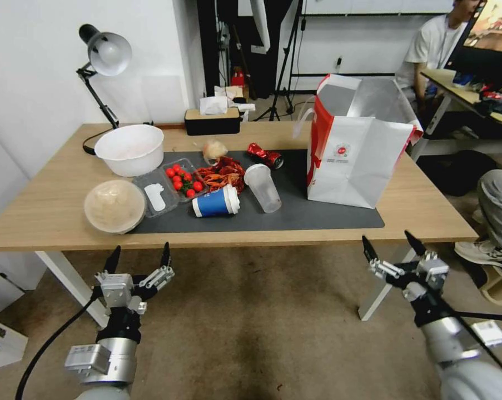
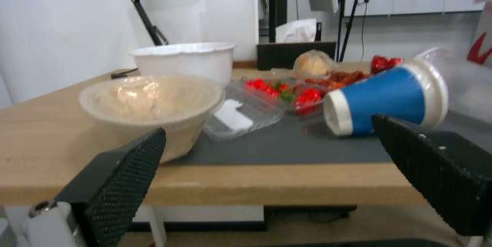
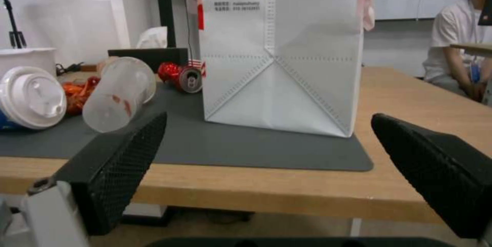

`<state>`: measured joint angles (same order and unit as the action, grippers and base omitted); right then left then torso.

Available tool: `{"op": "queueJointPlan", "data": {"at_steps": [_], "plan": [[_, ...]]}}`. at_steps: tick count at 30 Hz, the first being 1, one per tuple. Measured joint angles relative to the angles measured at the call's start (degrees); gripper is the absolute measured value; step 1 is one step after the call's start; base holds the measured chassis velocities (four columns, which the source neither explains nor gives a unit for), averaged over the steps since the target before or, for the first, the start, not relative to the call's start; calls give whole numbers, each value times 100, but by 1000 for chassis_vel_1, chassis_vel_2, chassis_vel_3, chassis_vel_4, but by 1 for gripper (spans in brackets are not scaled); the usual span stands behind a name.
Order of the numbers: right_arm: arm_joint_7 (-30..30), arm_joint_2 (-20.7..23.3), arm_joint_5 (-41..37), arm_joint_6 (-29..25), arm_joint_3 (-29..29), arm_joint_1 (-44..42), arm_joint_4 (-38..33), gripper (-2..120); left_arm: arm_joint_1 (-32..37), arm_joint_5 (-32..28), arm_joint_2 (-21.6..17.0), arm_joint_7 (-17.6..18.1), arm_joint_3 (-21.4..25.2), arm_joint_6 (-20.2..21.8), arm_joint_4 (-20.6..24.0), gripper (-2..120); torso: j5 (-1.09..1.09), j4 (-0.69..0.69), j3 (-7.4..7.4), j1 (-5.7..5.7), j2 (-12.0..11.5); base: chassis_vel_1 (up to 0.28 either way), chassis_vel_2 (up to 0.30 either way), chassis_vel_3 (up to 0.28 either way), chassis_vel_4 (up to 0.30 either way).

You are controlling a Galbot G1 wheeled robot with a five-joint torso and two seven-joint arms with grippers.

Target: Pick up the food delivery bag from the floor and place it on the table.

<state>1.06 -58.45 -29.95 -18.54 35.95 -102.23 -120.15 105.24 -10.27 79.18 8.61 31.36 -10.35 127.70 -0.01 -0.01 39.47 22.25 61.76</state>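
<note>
The food delivery bag (image 1: 355, 149) stands upright on the worktop (image 1: 45, 211), on the right end of the dark mat (image 1: 317, 214), its mouth open and silver lining showing. Left of it on the mat lie a clear plastic cup (image 1: 263, 187), a blue paper cup (image 1: 215, 202) on its side, a red can (image 1: 265, 155) and a tray of tomatoes (image 1: 184, 179). The left gripper (image 1: 138, 259) hovers over the floor (image 1: 251, 311) just before the worktop's front edge, jaws spread wide and empty. The right gripper (image 1: 388, 244) hovers likewise near the front right corner, wide open, holding nothing.
</note>
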Motion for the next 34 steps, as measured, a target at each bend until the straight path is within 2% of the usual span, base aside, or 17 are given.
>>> {"op": "queueJointPlan", "data": {"at_steps": [10,34], "plan": [[-61,-183,-92,-63,-132,251,214,100,79,41,12,-255,38,-383,-396,100,0,1,0,1,0,0,0,0,0],[-68,-193,-188,-51,-246,429,343,100,50,-53,-62,-220,147,-468,-506,100,1,0,0,1,0,0,0,0,0]]}}
